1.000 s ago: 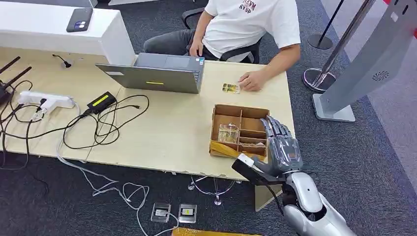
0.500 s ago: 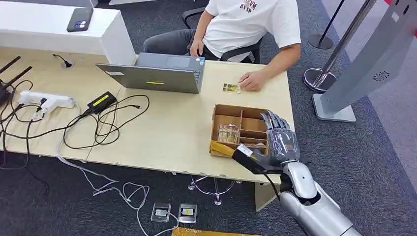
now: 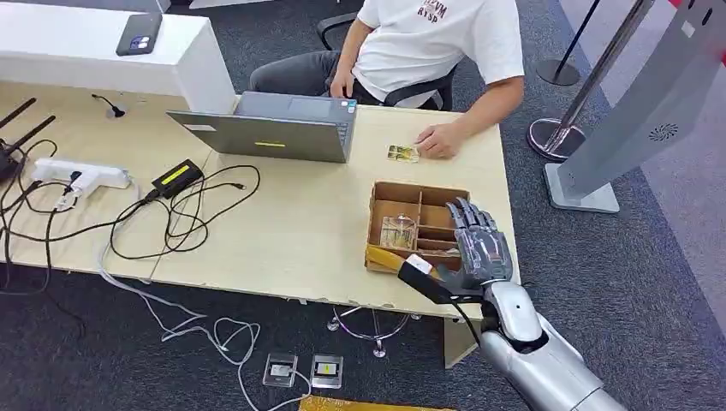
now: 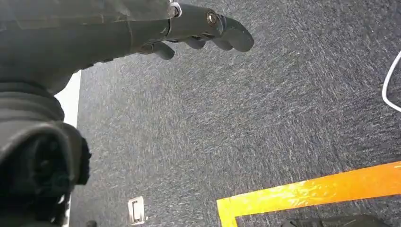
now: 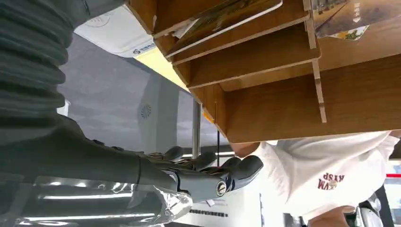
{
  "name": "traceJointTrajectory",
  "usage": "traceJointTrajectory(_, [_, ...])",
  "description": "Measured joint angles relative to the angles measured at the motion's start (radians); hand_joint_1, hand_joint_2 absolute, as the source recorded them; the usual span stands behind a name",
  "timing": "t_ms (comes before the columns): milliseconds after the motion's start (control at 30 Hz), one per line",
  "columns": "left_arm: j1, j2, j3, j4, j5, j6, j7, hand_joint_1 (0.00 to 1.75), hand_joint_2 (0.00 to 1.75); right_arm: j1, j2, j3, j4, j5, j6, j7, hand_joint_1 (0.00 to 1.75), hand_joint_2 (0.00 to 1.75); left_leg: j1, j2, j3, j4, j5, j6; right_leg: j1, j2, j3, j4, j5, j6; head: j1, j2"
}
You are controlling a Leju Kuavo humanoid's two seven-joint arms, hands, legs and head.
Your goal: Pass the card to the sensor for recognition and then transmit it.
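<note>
the card [image 3: 398, 231], a glossy printed rectangle with a pale, shiny face, lay in the larger left compartment of the brown cardboard divided tray [image 3: 395, 196] near the front right corner of the pale wooden desk [image 3: 291, 231]. in the right wrist view more cards showed in the narrower slots of the tray [image 5: 265, 94]: one with a dark printed face leaning on a divider [image 5: 222, 16] and another with pale print at the edge [image 5: 338, 19].

the right hand [image 3: 478, 244] hovered at the tray's right side, over its narrow slots, fingers [image 3: 467, 218] spread apart and straight, thumb held out toward the tray's front edge, holding nothing; whether it touched the tray could not be told. the left hand [image 4: 189, 28] hung over dark grey carpet [image 4: 265, 123] beside a strip of orange floor tape [image 4: 312, 191], fingers loosely curled and apart, nothing in them.

a second small yellowish card [image 3: 401, 153] lay on the desk just beside the hand of a seated person in a white t-shirt [image 3: 441, 38], well behind the tray. a grey open laptop [image 3: 274, 128] stood to the left of it, with a tangle of black cables [image 3: 180, 214], a black power brick [image 3: 177, 178] and a white power strip [image 3: 81, 174] further left. a tall grey slanted kiosk panel [image 3: 651, 111] stood on the carpet off the desk's right end.
</note>
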Motion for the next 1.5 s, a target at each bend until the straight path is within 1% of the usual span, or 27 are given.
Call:
traceJointTrajectory(200, [0.0, 0.0, 0.0, 0.0, 0.004, 0.0, 0.0, 0.0, 0.0, -0.005, 0.005, 0.006, 0.02, -0.007, 0.0, -0.008, 0.0, 1.75, 0.0, 0.0, 0.0, 0.0, 0.0, 0.0, 0.0, 0.0, 0.0, 0.0, 0.0, 0.0, 0.0, 0.0])
traceJointTrajectory(233, [0.0, 0.0, 0.0, 0.0, 0.008, 0.0, 0.0, 0.0, 0.0, -0.007, 0.007, 0.008, 0.023, -0.008, 0.001, -0.011, 0.26, 1.75, 0.0, 0.0, 0.0, 0.0, 0.0, 0.0, 0.0, 0.0, 0.0, 0.0, 0.0, 0.0, 0.0, 0.0])
traceJointTrajectory(267, [0.0, 0.0, 0.0, 0.0, 0.013, 0.0, 0.0, 0.0, 0.0, -0.009, 0.011, 0.009, 0.027, -0.01, 0.002, -0.018, 1.54, 1.75, 0.0, 0.0, 0.0, 0.0, 0.0, 0.0, 0.0, 0.0, 0.0, 0.0, 0.0, 0.0, 0.0, 0.0])
traceJointTrajectory(300, [0.0, 0.0, 0.0, 0.0, 0.016, 0.001, 0.0, 0.0, 0.0, -0.012, 0.015, 0.01, 0.032, -0.011, 0.003, -0.023, 1.54, 1.75, 0.0, 0.0, 0.0, 0.0, 0.0, 0.0, 0.0, 0.001, 0.0, 0.0, 0.0, 0.0, 0.0, 0.0])
traceJointTrajectory(333, [0.0, 0.0, 0.0, 0.0, 0.02, 0.002, 0.0, 0.0, 0.0, -0.015, 0.022, 0.012, 0.039, -0.014, 0.003, -0.03, 1.75, 1.75, 0.0, 0.0, 0.0, 0.0, 0.0, 0.0, 0.0, 0.001, 0.0, 0.0, 0.0, 0.0, 0.0, 0.0])
traceJointTrajectory(467, [0.0, 0.0, 0.0, 0.0, 0.027, 0.003, 0.0, 0.0, 0.0, -0.028, 0.039, 0.018, 0.063, -0.034, 0.005, -0.05, 1.75, 1.75, 0.0, 0.0, 0.0, 0.0, 0.0, 0.0, 0.0, 0.0, 0.0, 0.0, 0.0, 0.0, 0.0, 0.0])
traceJointTrajectory(633, [0.0, 0.0, 0.0, 0.0, 0.029, 0.004, -0.002, 0.0, 0.0, -0.036, 0.053, 0.029, 0.093, -0.056, 0.008, -0.059, 1.75, 1.75, 0.0, 0.0, 0.0, 0.0, 0.0, 0.0, 0.0, 0.0, 0.0, 0.0, 0.0, 0.0, 0.0, 0.0])
traceJointTrajectory(933, [0.0, 0.0, 0.0, 0.0, 0.026, 0.005, -0.003, 0.0, 0.0, -0.04, 0.056, 0.031, 0.114, -0.064, 0.002, -0.06, 1.75, 1.75, 0.0, 0.0, 0.0, 0.0, 0.0, 0.0, 0.0, 0.0, 0.0, 0.0, 0.0, 0.0, 0.0, 0.0])
traceJointTrajectory(1167, [0.0, 0.0, 0.0, 0.0, 0.019, 0.005, -0.009, 0.0, 0.0, -0.041, 0.056, 0.032, 0.127, -0.073, -0.008, -0.055, 1.75, 1.75, 0.0, 0.0, 0.0, 0.0, 0.0, 0.0, 0.0, 0.0, 0.0, 0.0, 0.0, 0.0, 0.0, 0.0])
traceJointTrajectory(1400, [0.0, 0.0, 0.0, 0.0, 0.009, 0.004, -0.009, 0.0, 0.0, -0.039, 0.055, 0.032, 0.131, -0.075, -0.021, -0.034, 1.75, 1.75, 0.0, 0.0, 0.001, 0.0, 0.0, 0.0, 0.0, 0.001, 0.0, 0.0, 0.0, 0.0, 0.0, 0.0])
traceJointTrajectory(1500, [0.0, 0.0, 0.0, 0.0, 0.006, 0.004, -0.009, 0.0, 0.0, -0.036, 0.053, 0.032, 0.131, -0.068, -0.044, -0.022, 1.75, 1.75, 0.0, 0.0, 0.0, 0.0, 0.0, 0.0, 0.0, 0.001, 0.0, 0.0, 0.0, 0.0, 0.0, 0.0])
